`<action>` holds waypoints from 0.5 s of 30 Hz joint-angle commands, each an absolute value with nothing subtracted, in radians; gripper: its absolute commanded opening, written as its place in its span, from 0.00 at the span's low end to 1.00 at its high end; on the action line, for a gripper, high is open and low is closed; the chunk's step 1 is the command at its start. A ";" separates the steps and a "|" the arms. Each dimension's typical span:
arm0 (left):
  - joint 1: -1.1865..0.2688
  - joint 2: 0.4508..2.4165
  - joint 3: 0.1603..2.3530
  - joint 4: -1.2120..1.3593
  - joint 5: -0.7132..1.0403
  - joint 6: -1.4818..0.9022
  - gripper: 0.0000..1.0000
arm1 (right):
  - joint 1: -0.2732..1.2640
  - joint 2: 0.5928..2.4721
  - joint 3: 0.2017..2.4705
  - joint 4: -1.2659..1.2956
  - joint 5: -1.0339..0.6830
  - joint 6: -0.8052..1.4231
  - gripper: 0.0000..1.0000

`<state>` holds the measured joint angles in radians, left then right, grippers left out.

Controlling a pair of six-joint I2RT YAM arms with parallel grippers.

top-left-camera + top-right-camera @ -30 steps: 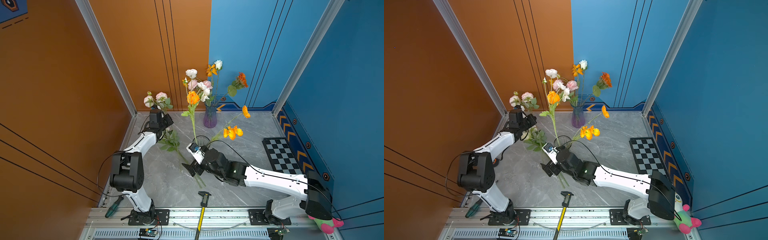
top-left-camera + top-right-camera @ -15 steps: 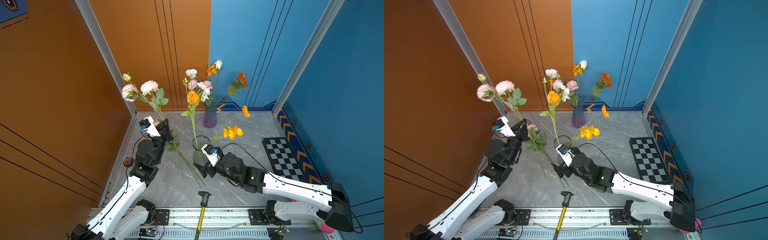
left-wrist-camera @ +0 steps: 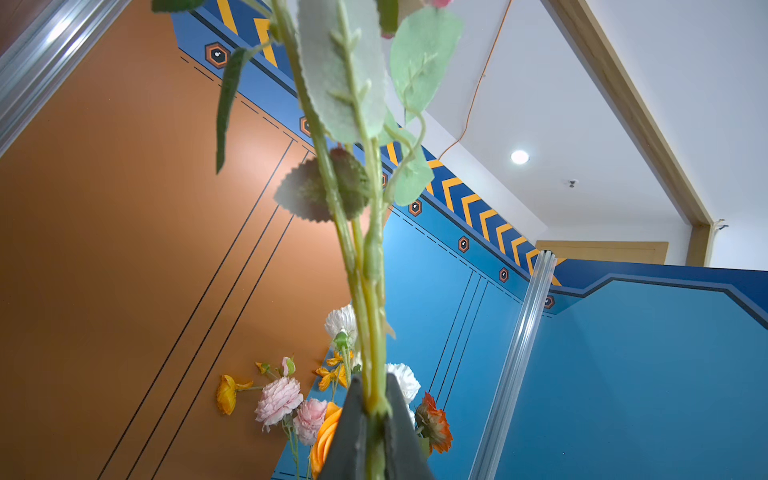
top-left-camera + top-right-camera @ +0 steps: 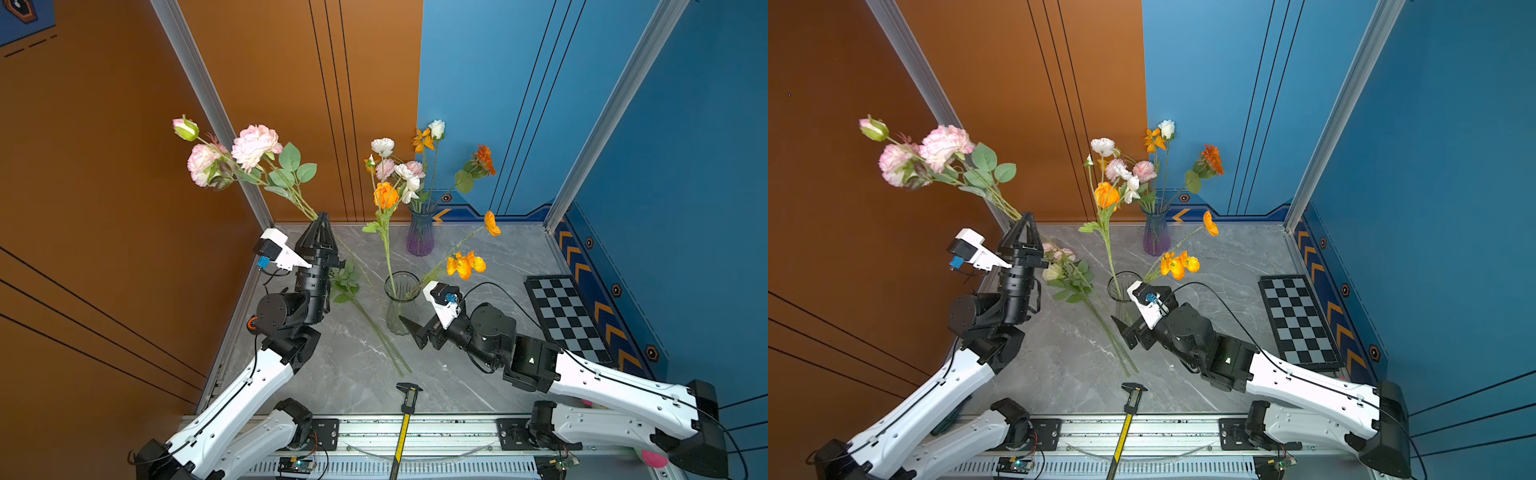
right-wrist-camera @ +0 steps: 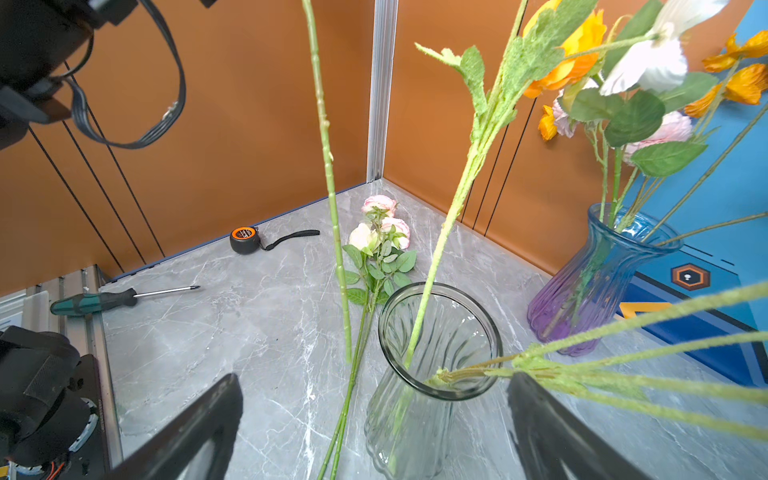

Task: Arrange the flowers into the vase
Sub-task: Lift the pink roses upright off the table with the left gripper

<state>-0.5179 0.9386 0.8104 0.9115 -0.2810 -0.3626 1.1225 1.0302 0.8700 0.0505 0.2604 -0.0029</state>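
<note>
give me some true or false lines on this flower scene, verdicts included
1. The left pincer is shut on the stem of the pink rose spray, which it holds up off the table. True.
2. The right pincer grips the clear vase. False: it is open and empty, close to the vase.
3. The clear vase is empty. False: orange-flowered stems stand in it.
4. A rose sprig lies flat on the table. True.
5. The purple vase lies on its side. False: it stands upright.
</note>
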 commanded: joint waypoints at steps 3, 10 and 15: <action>-0.529 0.970 0.895 1.020 -0.232 -0.348 0.00 | 1.120 1.038 0.864 0.033 0.280 -0.003 1.00; -0.537 1.001 0.939 1.049 -0.226 -0.373 0.00 | 1.108 1.079 0.896 0.025 0.266 -0.024 1.00; -0.545 1.013 0.977 1.049 -0.214 -0.353 0.00 | 1.093 1.095 0.885 0.064 0.238 -0.027 1.00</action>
<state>-0.5327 1.0107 0.9348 1.0042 -0.2493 -0.3656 1.1023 1.0882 0.8711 0.0486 0.2581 -0.0086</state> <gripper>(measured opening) 0.077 0.999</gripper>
